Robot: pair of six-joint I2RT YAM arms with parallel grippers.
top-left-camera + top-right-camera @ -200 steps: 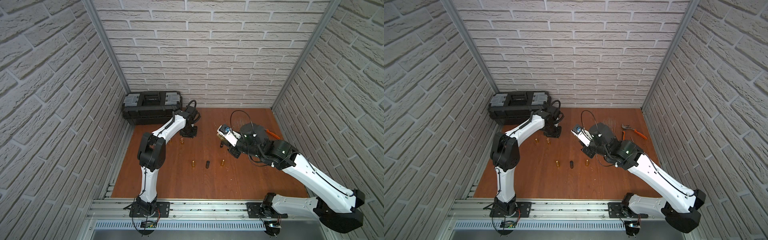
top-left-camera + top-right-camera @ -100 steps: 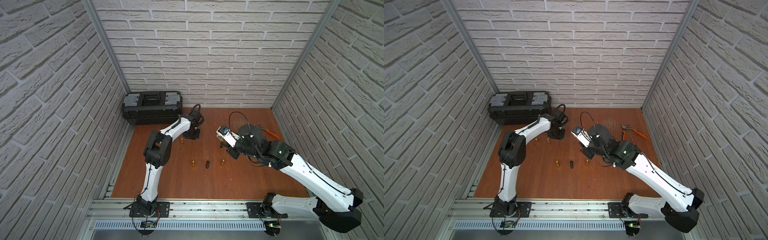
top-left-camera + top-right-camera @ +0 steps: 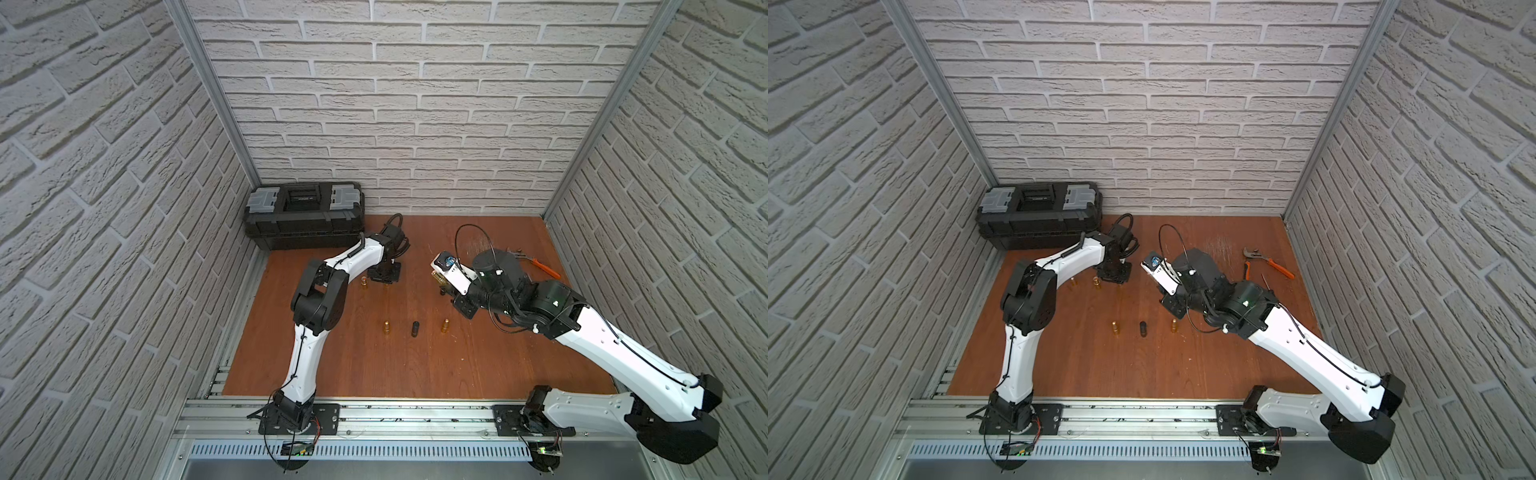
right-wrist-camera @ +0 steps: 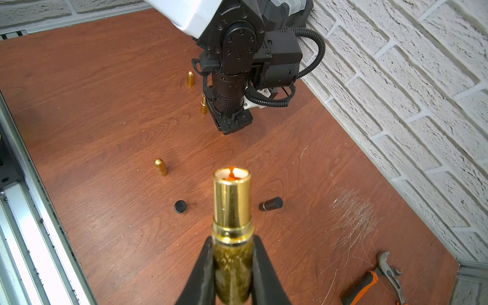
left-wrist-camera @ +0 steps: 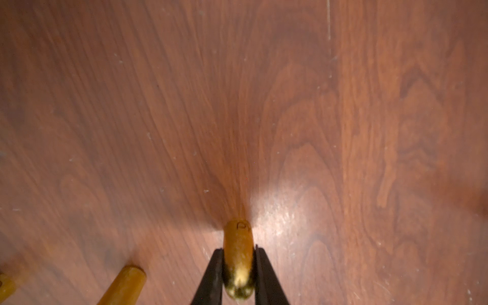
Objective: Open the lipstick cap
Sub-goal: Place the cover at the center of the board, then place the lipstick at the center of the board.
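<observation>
- Gold lipstick tube point(image 4: 232, 200), uncapped, pinched low on its glittered base by the right gripper point(image 4: 233, 239); held above the table point(image 4: 105, 132), a little right of centre.
- Long axis continuing the line of the gripper; open mouth, orange inside, pointing away from the wrist and toward the left arm point(image 4: 232, 66).
- Gold cap point(image 5: 237, 237) clamped between the tips of the left gripper point(image 5: 238, 250), toward the back of the table, near the toolbox point(image 3: 305, 224).
- Long axis of the cap running straight down toward the wood: rounded glitter end nearest the camera, flat end toward the board; contact there not decidable.
- Right wrist view only: orange core of the tube; one black piece point(image 4: 270, 204) standing upright beyond it.
- Left wrist view only: the grip on the cap, hidden beneath the wrist in both top views.
- In a top view: just a gold sliver of the tube point(image 3: 437, 277) under the white camera housing point(image 3: 453, 276).
- In both top views: a front row of gold piece point(image 3: 387, 327), black piece, gold piece, all upright.
- Orange-handled pliers point(image 3: 540, 266) near the right wall, well apart from both grippers.
</observation>
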